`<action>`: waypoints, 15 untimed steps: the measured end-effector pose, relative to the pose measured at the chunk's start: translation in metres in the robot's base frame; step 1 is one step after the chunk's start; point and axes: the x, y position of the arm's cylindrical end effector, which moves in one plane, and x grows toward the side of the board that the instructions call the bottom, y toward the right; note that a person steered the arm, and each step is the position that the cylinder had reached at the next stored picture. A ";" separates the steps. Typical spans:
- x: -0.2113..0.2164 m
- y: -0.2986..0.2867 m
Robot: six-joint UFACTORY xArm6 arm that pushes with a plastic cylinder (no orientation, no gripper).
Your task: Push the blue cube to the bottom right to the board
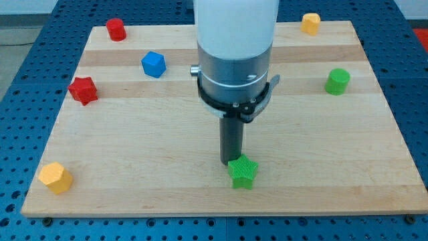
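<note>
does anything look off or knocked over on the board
Nothing stands out. All seven blocks sit flat on the board, none toppled or hanging over an edge. My tip is against the green star, far from the blue cube.

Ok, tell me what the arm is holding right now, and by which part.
Nothing is held. My tip stands just above the green star block in the view.

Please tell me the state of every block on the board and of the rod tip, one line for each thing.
blue cube: upper left of the board, untouched, far from my tip.
my tip: at the green star's top edge.
green star: bottom centre, against my tip.
green cylinder: right side, alone.
red star: left side, alone.
red cylinder: top left corner.
yellow block: top right.
orange block: bottom left corner.
</note>
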 end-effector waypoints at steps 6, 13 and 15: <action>-0.185 -0.196; -0.181 -0.048; -0.128 -0.038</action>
